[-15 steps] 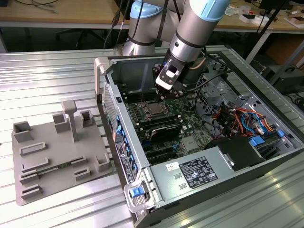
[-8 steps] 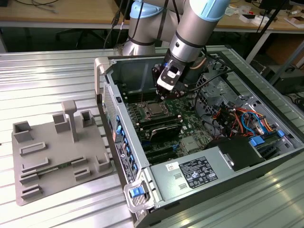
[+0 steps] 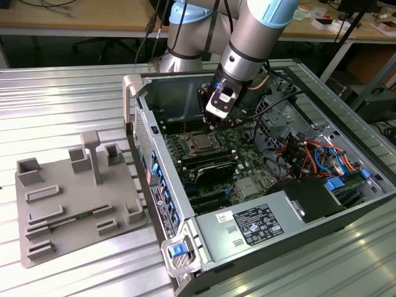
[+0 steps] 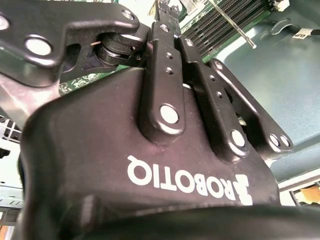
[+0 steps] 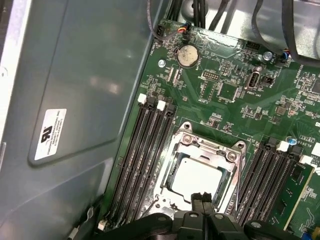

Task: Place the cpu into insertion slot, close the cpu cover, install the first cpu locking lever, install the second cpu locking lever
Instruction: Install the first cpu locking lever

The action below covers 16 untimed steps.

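Hovering our gripper [image 5: 202, 200] just above the cpu [image 5: 199, 177], jaws closed empty, we judge the cpu cover [image 5: 212, 145] down; levers need precise pushing.

Item one: white block lettering [image 4: 187, 182], a maker's mark seen inverted, stands on the black body of the hand [image 4: 167, 15] in the second wrist view.

Item two: a white label [image 5: 48, 131] sits on the grey chassis wall [image 5: 90, 65] in the first wrist view (one symbol above print too fine to make out).

Item three: a densely printed rating label [image 3: 258, 224] lies on the power supply [image 3: 210, 244] in the exterior view, illegible.

Item four: a small white tag [image 4: 300, 34], print illegible.
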{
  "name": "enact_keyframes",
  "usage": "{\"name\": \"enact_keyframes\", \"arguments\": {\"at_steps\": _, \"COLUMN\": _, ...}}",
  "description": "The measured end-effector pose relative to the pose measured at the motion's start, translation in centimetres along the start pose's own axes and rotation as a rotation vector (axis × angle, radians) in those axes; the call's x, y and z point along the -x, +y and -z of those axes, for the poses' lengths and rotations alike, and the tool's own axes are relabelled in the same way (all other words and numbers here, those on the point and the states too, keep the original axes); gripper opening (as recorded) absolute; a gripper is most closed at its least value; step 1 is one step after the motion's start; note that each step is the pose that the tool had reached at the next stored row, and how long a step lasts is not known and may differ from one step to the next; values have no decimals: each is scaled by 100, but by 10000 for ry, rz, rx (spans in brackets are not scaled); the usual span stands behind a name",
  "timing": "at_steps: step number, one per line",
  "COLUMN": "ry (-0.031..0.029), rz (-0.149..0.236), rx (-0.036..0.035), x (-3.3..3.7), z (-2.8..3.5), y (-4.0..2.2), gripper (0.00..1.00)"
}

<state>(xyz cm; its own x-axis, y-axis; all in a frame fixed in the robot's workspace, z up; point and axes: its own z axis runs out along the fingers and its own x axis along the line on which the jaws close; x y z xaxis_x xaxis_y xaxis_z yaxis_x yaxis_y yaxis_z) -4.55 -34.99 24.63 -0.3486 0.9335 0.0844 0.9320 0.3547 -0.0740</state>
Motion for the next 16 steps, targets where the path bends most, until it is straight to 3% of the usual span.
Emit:
{"name": "enact_keyframes", "arguments": {"at_steps": 7, "ry": -31, "rz": 433, "rx": -36, "x": 0, "z": 0, "y": 0, "gripper": 11}}
{"name": "enact_keyframes", "arguments": {"at_steps": 16, "ry": -49, "rz": 692, "rx": -57, "x": 0, "z": -1, "y": 0, "gripper": 11}}
